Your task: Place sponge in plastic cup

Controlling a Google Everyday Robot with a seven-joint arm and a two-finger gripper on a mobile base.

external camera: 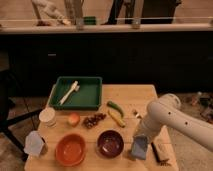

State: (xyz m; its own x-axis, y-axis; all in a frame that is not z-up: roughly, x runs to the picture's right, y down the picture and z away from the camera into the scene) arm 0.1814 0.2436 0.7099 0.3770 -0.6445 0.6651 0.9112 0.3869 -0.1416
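Wooden table (145, 97) carries a green tray (85, 97), orange bowl (70, 150), maroon bowl (110, 143), white container (47, 116), jug (35, 143). Also grapes (93, 120), banana (117, 118), sponge (139, 147) in the closed gripper (140, 137).

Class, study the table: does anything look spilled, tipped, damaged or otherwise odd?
Nothing looks spilled or broken. The gripper, low at the table's front right, holds the blue-grey sponge, which seems tilted up rather than lying flat.

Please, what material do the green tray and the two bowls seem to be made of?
Green tray: probably plastic, with a matte, even colour. Orange bowl and dark red bowl: plastic or glazed ceramic, slightly glossy inside. The tool is shut, low beside the dark red bowl.
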